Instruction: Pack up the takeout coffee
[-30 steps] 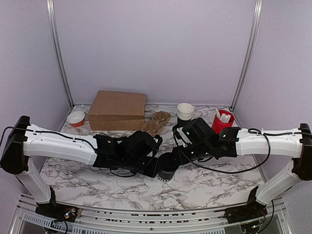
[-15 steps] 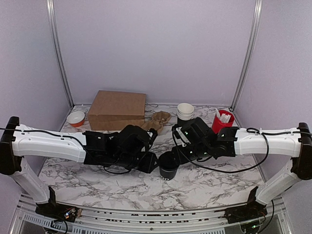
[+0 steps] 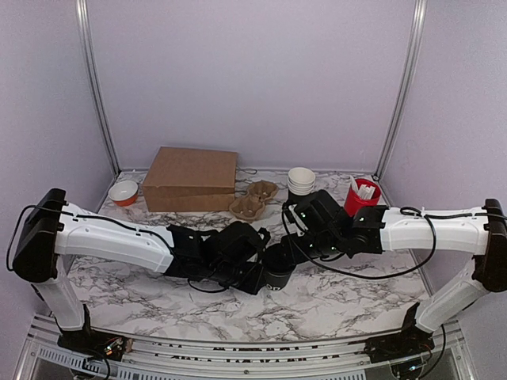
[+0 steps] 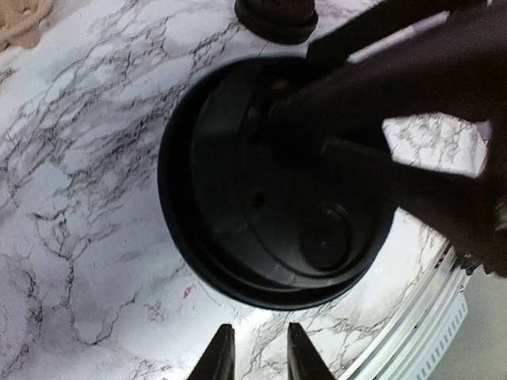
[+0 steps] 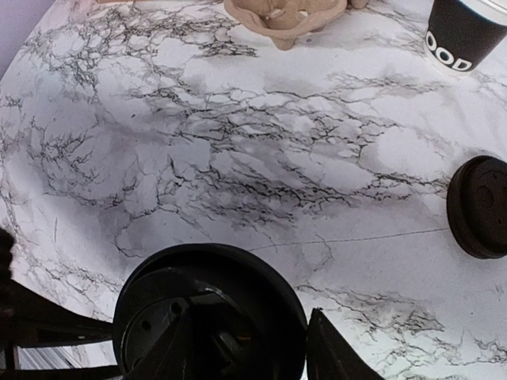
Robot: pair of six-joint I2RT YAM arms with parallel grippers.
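The only writing that can be read is in white on a second black cup (image 5: 467, 28), letters ending in "OOD" and cut off by the edge of the right wrist view. It stands open-topped beyond the black cup (image 3: 275, 279) and well apart from it. That black cup stands upright near the middle of the marble table (image 3: 341, 305), between the two arms, with its round black lid (image 4: 230, 198) sitting on top. The left gripper (image 4: 257, 332) points at the lid's rim with its jaws narrowly apart and only table showing between them. The right gripper (image 5: 253, 310) has its jaws about half apart, one finger over the lid and the other just beside the rim; whether they pinch it cannot be told. A spare lid (image 5: 479, 207) lies flat on the table, near the cup. Behind the cup are a pulp cup carrier (image 3: 253, 199) and, to its left, a closed cardboard box (image 3: 190, 178) and an orange bowl (image 3: 123, 192). Behind it to the right are a stack of white cups (image 3: 301, 180) and a red tub (image 3: 360, 199) with white pieces standing in it, too small to name.
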